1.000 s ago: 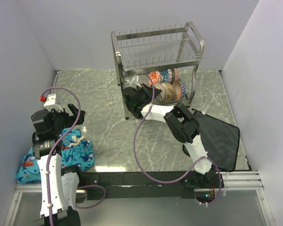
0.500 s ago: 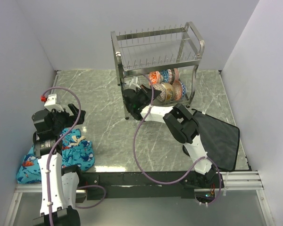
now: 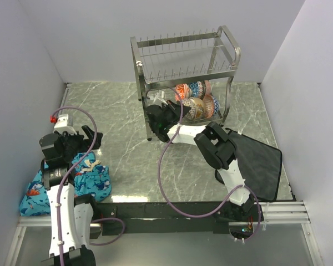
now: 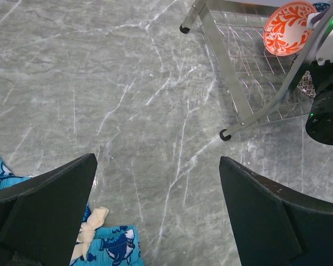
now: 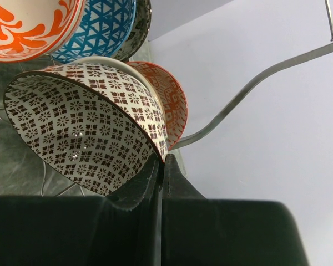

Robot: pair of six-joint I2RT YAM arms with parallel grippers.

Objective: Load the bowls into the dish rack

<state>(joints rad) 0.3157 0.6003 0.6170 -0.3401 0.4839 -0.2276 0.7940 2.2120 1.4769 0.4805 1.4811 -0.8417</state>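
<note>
1. Dish rack (image 3: 188, 76): two-tier steel wire, at the far side of the marble table (image 3: 116, 116). Upper tier bare of bowls.
2. Bowls (image 3: 195, 100): clustered on edge in the lower tier, right-hand part. Five told apart in the right wrist view: red-orange (image 5: 28, 25), blue (image 5: 100, 27), dark grey-white (image 5: 141, 16), pinkish-red (image 5: 169, 100), brown-patterned (image 5: 83, 127) nearest the camera. Sixth, plain one, not clearly made out.
3. Right gripper (image 5: 160, 166): reached into the lower tier from the rack's left end. Fingers pressed together, the rim of the brown-patterned bowl held between the tips.
4. Left gripper (image 4: 158, 160): fingers spread wide, empty, hovering over bare table near the blue printed cloth (image 3: 89, 177), well apart from the rack.
5. Other: black mat (image 3: 258, 158) at the table's right.
6. Step in hand, as judged: loading near done; last-placed bowl being settled or nudged upright.
7. Next move calls for: letting go of the rim, then a slow, straight withdrawal from under the upper tier, clear of rim and wires, without tipping the leaning bowl.
</note>
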